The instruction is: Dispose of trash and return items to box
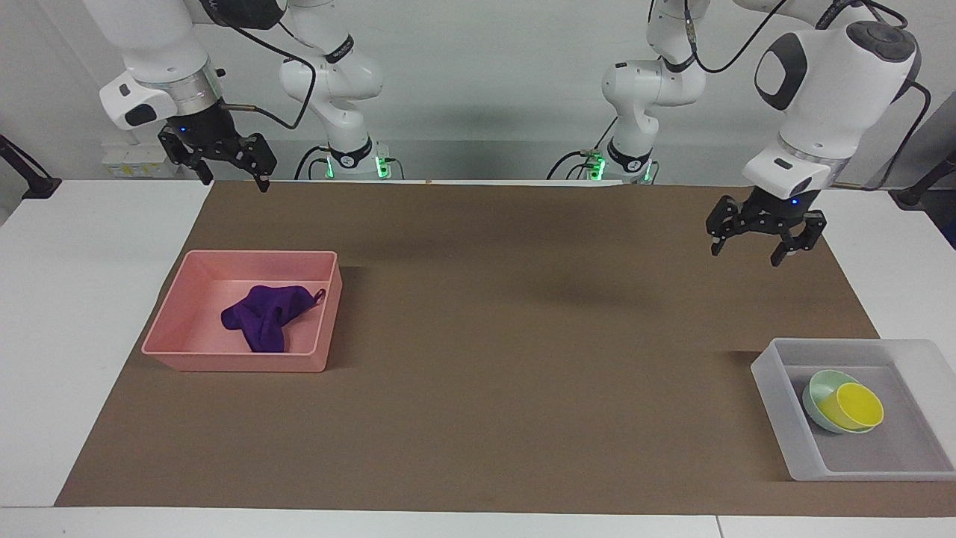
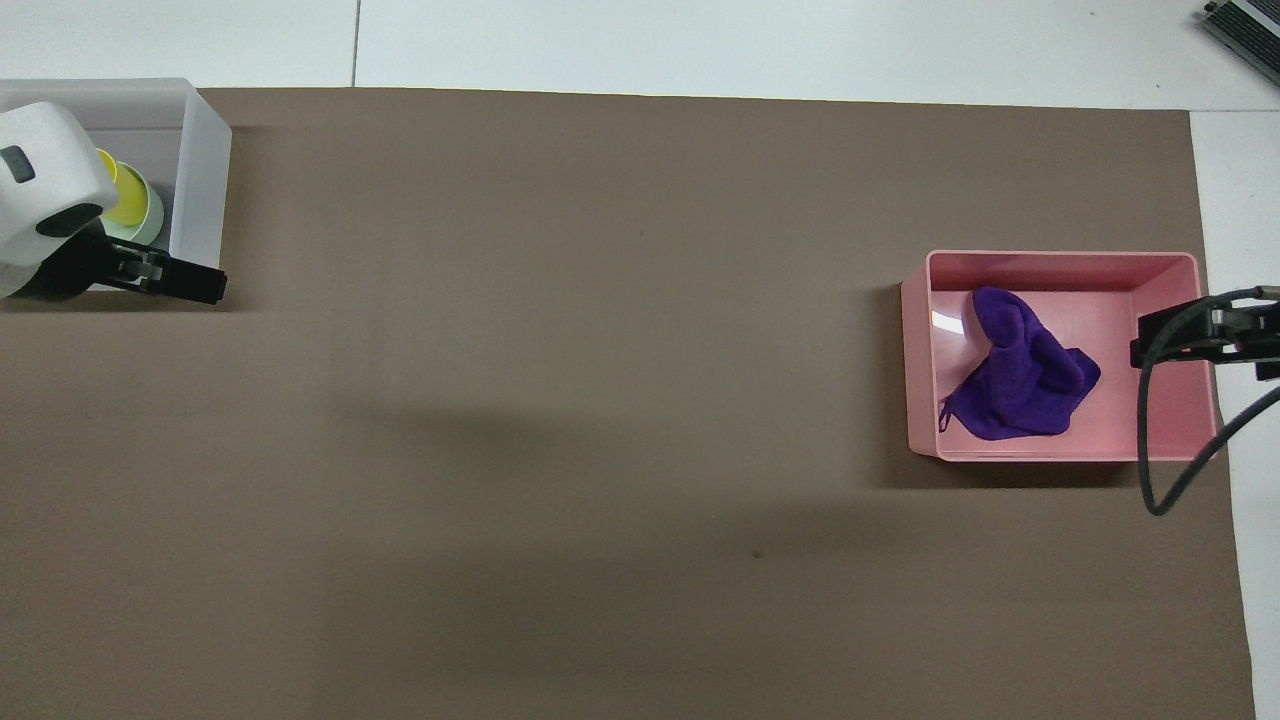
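Left gripper (image 1: pixel 760 240) up in the air over brown mat (image 1: pixel 523 336), fingers spread and holding nothing; yellow cup (image 1: pixel 857 406) nested tilted in mint bowl (image 1: pixel 820 396) inside translucent box (image 1: pixel 777 407), well apart from those fingers, toward left arm's end of table. Right gripper (image 1: pixel 233 170) raised over mat edge by right arm's base, fingers spread, empty. Purple rag (image 1: pixel 265 315) in pink bin (image 1: pixel 187 345), well clear of those fingertips.

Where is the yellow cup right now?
The yellow cup sits tipped inside the mint-green bowl, which is in the translucent tray at the left arm's end of the table.
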`<state>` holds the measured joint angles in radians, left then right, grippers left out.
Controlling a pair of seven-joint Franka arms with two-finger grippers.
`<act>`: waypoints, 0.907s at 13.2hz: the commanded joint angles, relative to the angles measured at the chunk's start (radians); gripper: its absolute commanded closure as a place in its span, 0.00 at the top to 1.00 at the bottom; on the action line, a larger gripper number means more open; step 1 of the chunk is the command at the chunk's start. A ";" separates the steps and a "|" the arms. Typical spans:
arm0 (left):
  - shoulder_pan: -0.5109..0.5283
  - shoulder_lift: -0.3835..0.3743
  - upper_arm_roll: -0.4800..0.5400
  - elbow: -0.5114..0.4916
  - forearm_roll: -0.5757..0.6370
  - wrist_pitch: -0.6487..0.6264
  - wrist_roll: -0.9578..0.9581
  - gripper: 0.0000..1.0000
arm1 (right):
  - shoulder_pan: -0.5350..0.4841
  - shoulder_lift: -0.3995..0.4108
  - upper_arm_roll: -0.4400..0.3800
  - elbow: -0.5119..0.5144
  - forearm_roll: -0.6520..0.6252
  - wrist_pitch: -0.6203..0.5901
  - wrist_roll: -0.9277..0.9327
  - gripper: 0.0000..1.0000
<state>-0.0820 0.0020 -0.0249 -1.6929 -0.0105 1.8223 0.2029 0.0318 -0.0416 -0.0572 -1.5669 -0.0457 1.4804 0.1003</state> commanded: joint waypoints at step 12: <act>0.021 0.012 0.023 0.153 0.004 -0.264 -0.028 1.00 | -0.010 -0.015 0.007 -0.013 0.063 -0.008 -0.021 1.00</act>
<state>-0.0674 0.0333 -0.0001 -1.5154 -0.0104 1.5687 0.1901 0.0326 -0.0418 -0.0566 -1.5669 0.0065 1.4804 0.1003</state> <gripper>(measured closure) 0.000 0.000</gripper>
